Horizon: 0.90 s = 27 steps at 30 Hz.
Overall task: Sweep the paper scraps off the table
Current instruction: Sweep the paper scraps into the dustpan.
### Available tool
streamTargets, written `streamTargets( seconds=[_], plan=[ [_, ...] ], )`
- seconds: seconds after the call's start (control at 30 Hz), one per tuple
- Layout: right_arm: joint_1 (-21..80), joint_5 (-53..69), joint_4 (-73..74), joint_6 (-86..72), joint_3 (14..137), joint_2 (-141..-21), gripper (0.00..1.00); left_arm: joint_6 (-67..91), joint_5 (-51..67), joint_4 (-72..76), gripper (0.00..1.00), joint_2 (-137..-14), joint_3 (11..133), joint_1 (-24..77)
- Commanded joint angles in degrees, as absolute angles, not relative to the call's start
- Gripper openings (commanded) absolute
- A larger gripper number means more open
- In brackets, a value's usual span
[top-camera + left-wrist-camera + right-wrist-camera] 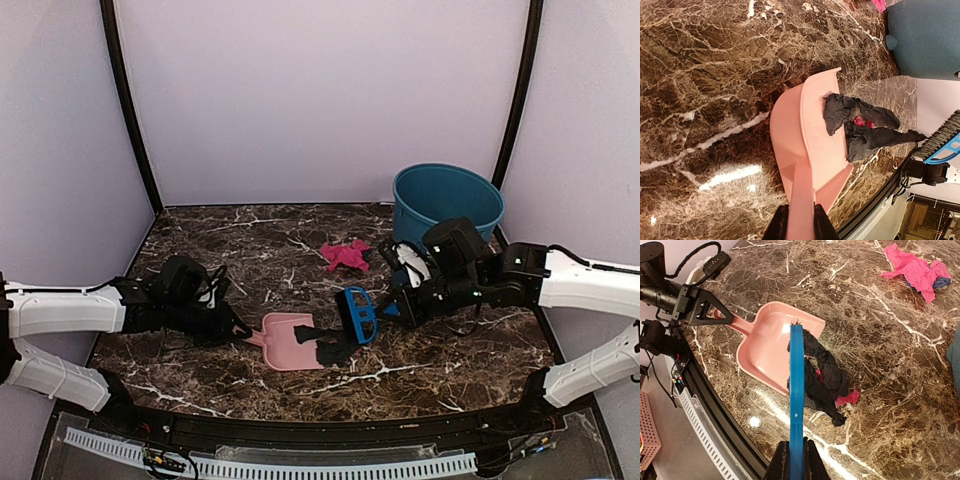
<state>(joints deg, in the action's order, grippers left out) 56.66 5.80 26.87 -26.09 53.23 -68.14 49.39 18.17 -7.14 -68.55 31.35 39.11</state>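
L gripper (800,225) clamped on pale-pink plastic dustpan (810,135) | R gripper (796,462) clamped on small blue hand brush (796,390) | I'd hold pan lip flat, sweep crumpled black paper scraps (822,377) in w/ low bristles.

Left claw (800,226), right claw (796,460), both clenched.

The marble-pattern bench (715,100) is gleaming glossy; the pink plastic dustpan (810,140) is showing smooth, and thin paper scraps (840,111) are lying crinkled at its mouth.
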Motion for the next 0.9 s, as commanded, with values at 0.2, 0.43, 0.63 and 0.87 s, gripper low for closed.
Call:
streamTargets(
  seconds=[0.2,0.43,0.63,0.87],
  plan=[
    [56.5,0.9,27.0,-27.1,54.2,-63.9,0.0,45.6,15.2,-15.6,0.0,-70.8,30.9,39.4],
    [55.9,-9.5,34.0,-30.2,54.2,-67.7,0.0,44.3,12.8,-18.3,0.0,-70.4,31.9,39.4],
    [55.6,-9.5,34.0,-29.6,52.8,-67.0,0.0,43.2,12.2,-19.4,0.0,-70.8,32.4,39.4],
    [55.5,-15.8,40.1,-31.7,53.2,-70.4,0.0,42.9,12.5,-19.2,0.0,-71.4,32.2,39.4]
  ],
)
